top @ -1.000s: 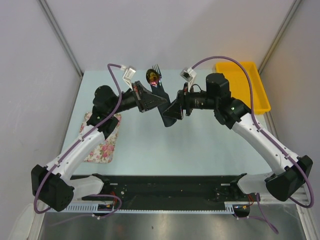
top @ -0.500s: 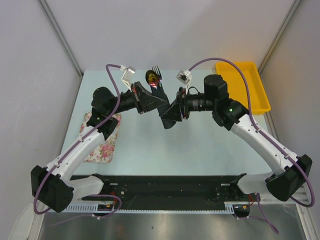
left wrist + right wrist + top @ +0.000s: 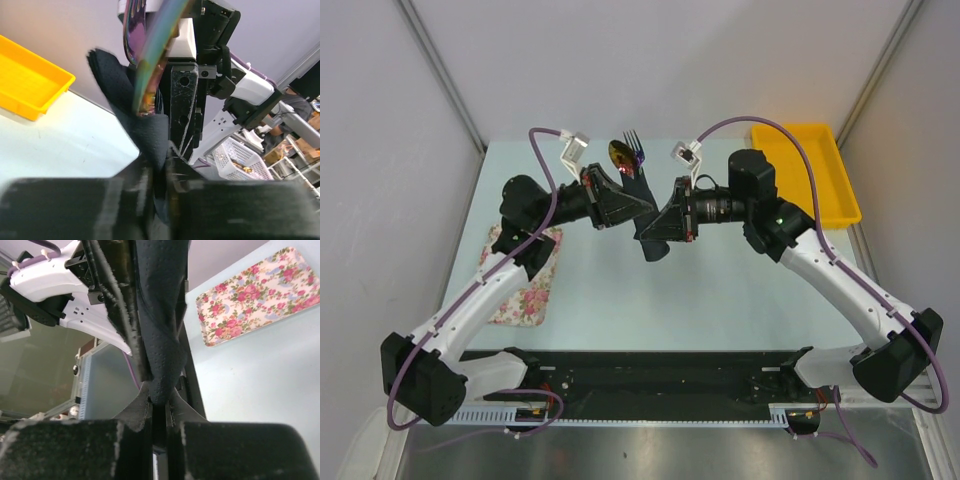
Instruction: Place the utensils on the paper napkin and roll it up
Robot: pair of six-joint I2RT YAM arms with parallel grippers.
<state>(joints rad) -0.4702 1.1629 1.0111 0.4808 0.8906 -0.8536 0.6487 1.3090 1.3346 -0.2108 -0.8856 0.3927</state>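
The black paper napkin (image 3: 643, 192) is wrapped around the utensils and held in the air over the back of the table. The utensils' shiny spoon (image 3: 619, 152) and fork (image 3: 634, 140) ends stick out of its top. My left gripper (image 3: 636, 205) pinches the napkin (image 3: 150, 135) from the left, below the iridescent spoon (image 3: 150, 60). My right gripper (image 3: 656, 230) is shut on the roll's lower end. In the right wrist view its jaws (image 3: 160, 400) squeeze the napkin (image 3: 160, 315). The handles are hidden inside the wrap.
A pink floral mat (image 3: 525, 290) lies on the table at the left, under the left arm. A yellow tray (image 3: 820, 170) stands at the back right corner. A black rail (image 3: 650, 385) runs along the near edge between the arm bases.
My right gripper has moved left to the wrapped bundle and closed on its lower end. The bundle and the left gripper have shifted slightly left.
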